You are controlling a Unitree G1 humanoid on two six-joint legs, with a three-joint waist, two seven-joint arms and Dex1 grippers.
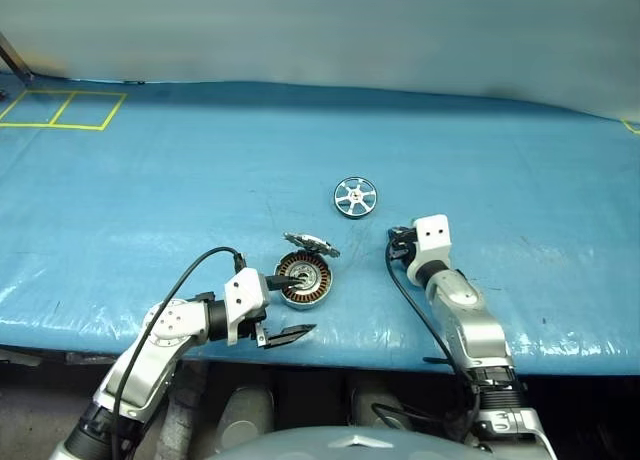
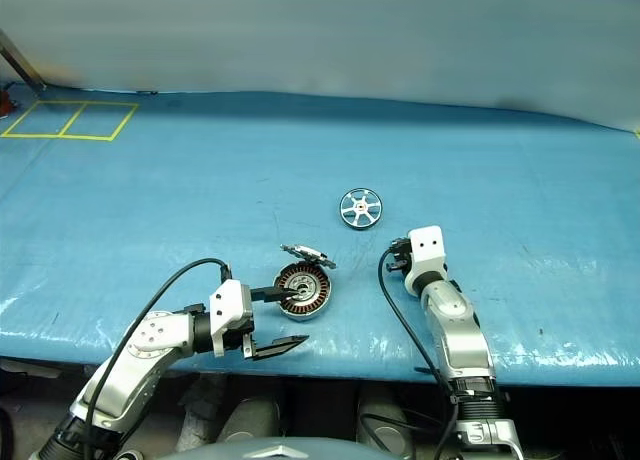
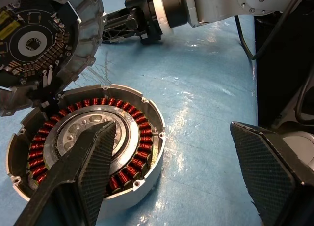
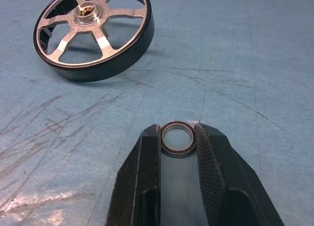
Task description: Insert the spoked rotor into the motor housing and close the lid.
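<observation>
- The motor housing (image 1: 305, 279) sits near the front edge of the table (image 1: 150, 200), which has a blue cover. Its ring of copper windings faces up.
- The lid (image 1: 312, 244) stands tilted open at the far rim of the housing, and its inner face shows a round circuit board in the left wrist view.
- The left gripper (image 1: 284, 305) has its jaws spread wide. One finger (image 3: 93, 162) lies across the housing's silver centre and the other hangs off to the side over the table edge. It grips nothing.
- The spoked rotor (image 1: 355, 196) lies flat on the table beyond the housing, well apart from it.
- The right gripper (image 4: 178, 142) points toward the rotor, jaws nearly closed on a small metal ring (image 4: 178, 138); whether the ring is lifted off the table is hard to tell.
</observation>
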